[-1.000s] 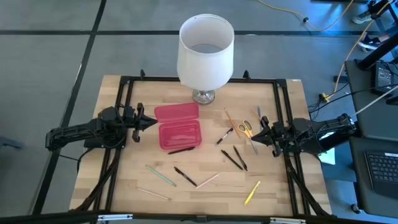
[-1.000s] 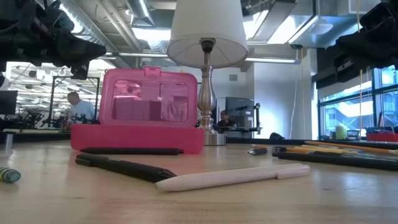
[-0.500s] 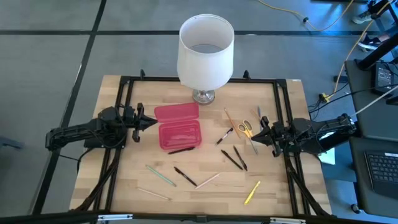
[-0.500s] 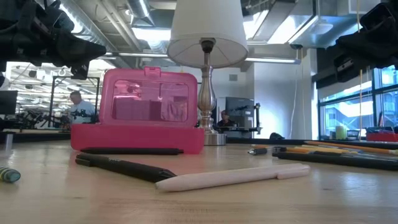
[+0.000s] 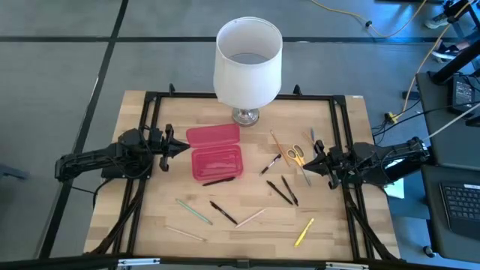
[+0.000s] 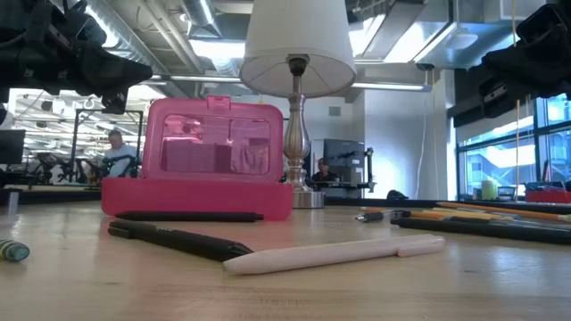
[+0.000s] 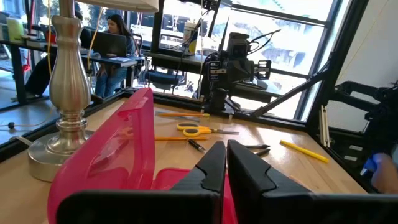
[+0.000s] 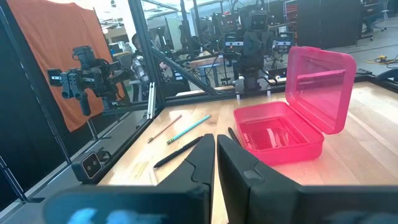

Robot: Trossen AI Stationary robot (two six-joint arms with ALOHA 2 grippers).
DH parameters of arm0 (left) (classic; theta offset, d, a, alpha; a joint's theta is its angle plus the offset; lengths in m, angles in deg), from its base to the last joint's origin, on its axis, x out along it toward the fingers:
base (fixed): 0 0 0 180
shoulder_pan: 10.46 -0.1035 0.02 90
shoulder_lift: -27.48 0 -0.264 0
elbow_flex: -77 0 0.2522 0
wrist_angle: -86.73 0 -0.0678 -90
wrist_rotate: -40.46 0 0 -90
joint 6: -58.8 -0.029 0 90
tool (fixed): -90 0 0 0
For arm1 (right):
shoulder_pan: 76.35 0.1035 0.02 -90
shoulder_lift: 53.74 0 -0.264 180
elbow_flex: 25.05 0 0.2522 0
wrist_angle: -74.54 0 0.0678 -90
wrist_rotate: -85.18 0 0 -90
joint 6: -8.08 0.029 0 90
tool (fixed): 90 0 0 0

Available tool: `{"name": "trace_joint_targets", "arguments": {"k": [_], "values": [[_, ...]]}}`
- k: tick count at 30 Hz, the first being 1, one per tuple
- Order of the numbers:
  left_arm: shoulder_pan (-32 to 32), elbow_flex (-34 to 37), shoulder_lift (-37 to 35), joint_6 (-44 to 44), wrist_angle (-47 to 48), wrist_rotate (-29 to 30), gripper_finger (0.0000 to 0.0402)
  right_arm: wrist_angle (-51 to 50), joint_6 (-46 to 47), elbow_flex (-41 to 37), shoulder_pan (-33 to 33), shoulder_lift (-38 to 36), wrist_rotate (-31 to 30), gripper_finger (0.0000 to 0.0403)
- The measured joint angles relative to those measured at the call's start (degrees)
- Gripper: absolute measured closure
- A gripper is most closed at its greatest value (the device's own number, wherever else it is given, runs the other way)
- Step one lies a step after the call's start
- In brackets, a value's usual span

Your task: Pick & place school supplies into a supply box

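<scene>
The supply box [image 5: 217, 163] is pink and lies open left of the table's middle, with its lid [image 5: 213, 136] standing up at the far side. School supplies lie loose on the wood. A black pen [image 5: 217, 181] lies against the box's near wall. Yellow scissors [image 5: 297, 154], an orange pencil [image 5: 277, 142] and two black pens [image 5: 283, 191] lie to the right. A green pencil [image 5: 193, 211], a pale pen [image 5: 250, 218] and a yellow pencil [image 5: 304, 232] lie nearer the front. My left gripper [image 5: 184, 148] hovers shut at the box's left. My right gripper [image 5: 309, 160] hovers shut beside the scissors.
A lamp with a big white shade [image 5: 248, 64] stands on its silver foot [image 5: 245, 116] just behind the box. A black frame [image 5: 150, 135] runs along the table's left, right and far edges. Bare wood [image 5: 247, 244] shows along the front edge.
</scene>
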Motion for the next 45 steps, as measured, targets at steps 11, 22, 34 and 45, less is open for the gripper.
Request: {"name": "trace_joint_targets", "arguments": {"k": [11, 22, 34, 45], "values": [[-0.01, 0.0, 0.0, 0.0, 0.0, 0.0, 0.0393, 0.0, 0.0, 0.0, -0.01, 0.01, 0.01, 0.0379], [-0.01, 0.0, 0.0, 0.01, -0.01, 0.0, 0.0391, 0.0, 0.0, -0.02, -0.02, 0.02, 0.01, 0.0379], [-0.01, 0.0, 0.0, 0.0, -0.01, 0.0, 0.0393, 0.0, 0.0, -0.02, -0.02, 0.02, 0.01, 0.0379], [0.0, 0.0, -0.01, 0.01, -0.01, 0.0, 0.0392, 0.0, -0.02, -0.02, -0.02, 0.0, 0.01, 0.0379]]}}
